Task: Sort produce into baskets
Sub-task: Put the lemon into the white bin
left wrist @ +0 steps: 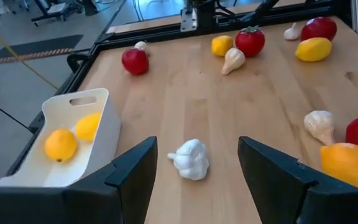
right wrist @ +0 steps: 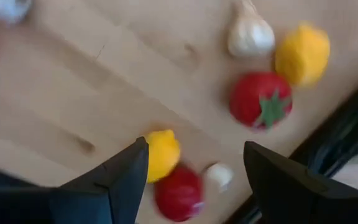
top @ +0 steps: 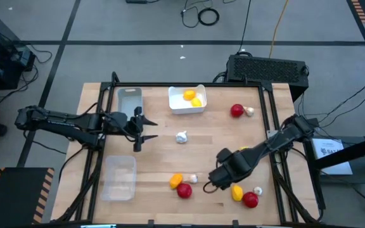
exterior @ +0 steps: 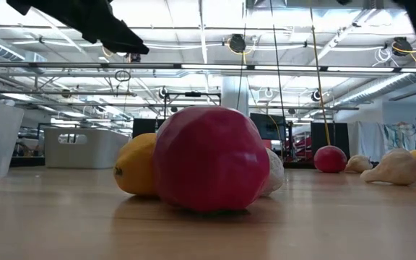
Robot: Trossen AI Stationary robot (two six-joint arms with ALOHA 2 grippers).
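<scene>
Jaws wide (both) — four tomatoes (top: pixel 184 190), three baskets (top: pixel 187 109)

Wooden table (top: pixel 214 136), black-framed edges. Far side: grey basket (top: pixel 130 99), white basket (top: pixel 187 107) beside it. Near left: clear basket (top: pixel 120 177). Centre: lone garlic bulb (top: pixel 182 137). Far right: tomato (top: pixel 236 111) touching a garlic (top: pixel 249 111). Near edge, middle: lemon (top: pixel 176 181), tomato (top: pixel 184 190), garlic (top: pixel 192 179) clustered. Near right: lemon (top: pixel 237 192), tomato (top: pixel 251 200), garlic (top: pixel 258 190) close together.
</scene>
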